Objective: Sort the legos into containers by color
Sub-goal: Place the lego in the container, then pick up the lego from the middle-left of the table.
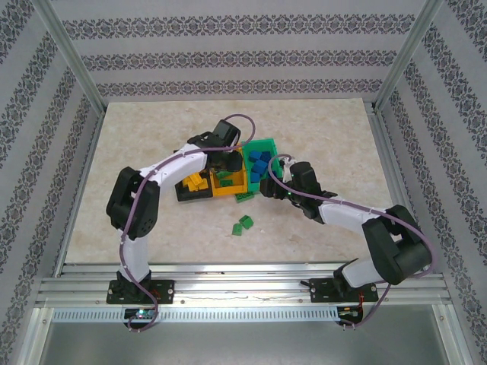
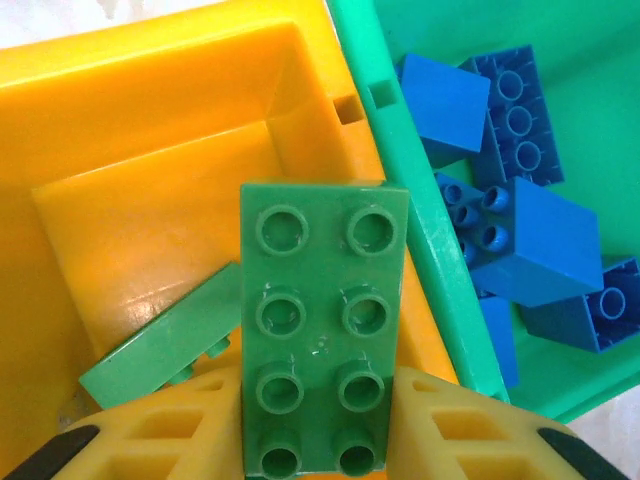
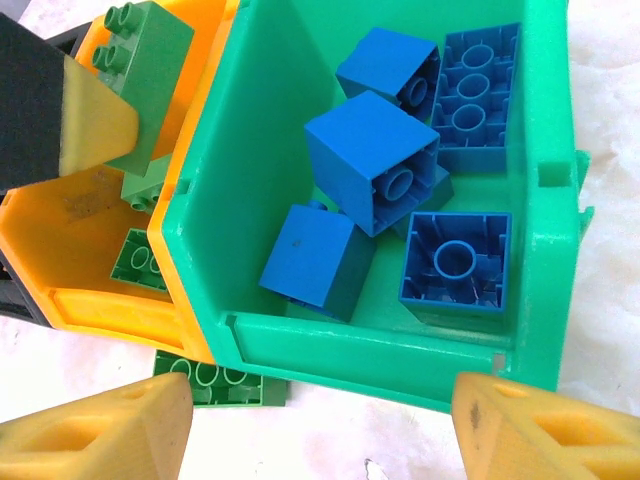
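Left gripper (image 2: pixel 318 390): it hangs over the orange-yellow bin (image 2: pixel 150 120). Its yellow fingers are closed on a green two-by-four brick (image 2: pixel 322 290), one finger on each long side, with the studs facing the wrist camera.
Right gripper (image 3: pixel 322 395): its fingers are spread apart with nothing between them. It is poised just outside the wall of the green bin (image 3: pixel 380 345) that is nearest to it.
Orange-yellow bin: it is the middle one of the joined row. A second green brick (image 2: pixel 160 345) lies tilted on its floor, below the held one.
Green bin: it holds a heap of blue bricks (image 3: pixel 375 160). Several are turned over and show their hollow undersides.
Black bin (image 1: pixel 183 194): it is at the left end of the row and has yellow bricks (image 1: pixel 196 182) in it.
Loose bricks: a green studded piece (image 3: pixel 215 382) lies on the bench (image 1: pixel 152 137) against the foot of the bins. Two more green bricks (image 1: pixel 243 224) lie together nearer the arm bases, apart from the row.
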{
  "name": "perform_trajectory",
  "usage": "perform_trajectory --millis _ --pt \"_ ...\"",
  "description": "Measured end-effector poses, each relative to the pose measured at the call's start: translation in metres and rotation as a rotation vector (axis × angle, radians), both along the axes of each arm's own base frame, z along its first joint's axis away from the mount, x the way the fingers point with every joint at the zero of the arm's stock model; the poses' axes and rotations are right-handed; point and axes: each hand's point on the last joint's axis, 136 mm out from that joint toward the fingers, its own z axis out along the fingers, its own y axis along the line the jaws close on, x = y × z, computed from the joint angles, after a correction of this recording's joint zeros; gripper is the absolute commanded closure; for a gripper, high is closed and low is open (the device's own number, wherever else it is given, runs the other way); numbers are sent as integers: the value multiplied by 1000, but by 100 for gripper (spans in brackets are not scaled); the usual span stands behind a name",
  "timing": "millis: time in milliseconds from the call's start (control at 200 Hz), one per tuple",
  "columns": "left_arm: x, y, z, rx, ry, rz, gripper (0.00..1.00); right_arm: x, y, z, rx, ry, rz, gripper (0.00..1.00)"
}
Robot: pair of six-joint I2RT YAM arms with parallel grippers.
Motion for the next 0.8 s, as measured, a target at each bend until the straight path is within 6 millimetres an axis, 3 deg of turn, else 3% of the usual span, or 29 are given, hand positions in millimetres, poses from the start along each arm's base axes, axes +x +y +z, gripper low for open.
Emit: perform_trajectory --millis 115,195,300,445,650,799 --pt "2 2 0 -9 5 17 59 0 0 0 0 0 0 31" --pt "2 2 0 -17 9 26 46 0 0 0 0 0 0 31" --pt "2 2 1 -24 13 32 39 1 -2 0 0 0 -6 30" --pt "-4 2 4 -44 6 22 38 1 -2 0 1 0 -6 30" --pt "-37 -3 24 -58 -34 -49 38 1 -2 0 1 0 -6 31" --pt "-86 -24 27 -46 -49 -190 38 1 -2 0 1 0 -6 30"
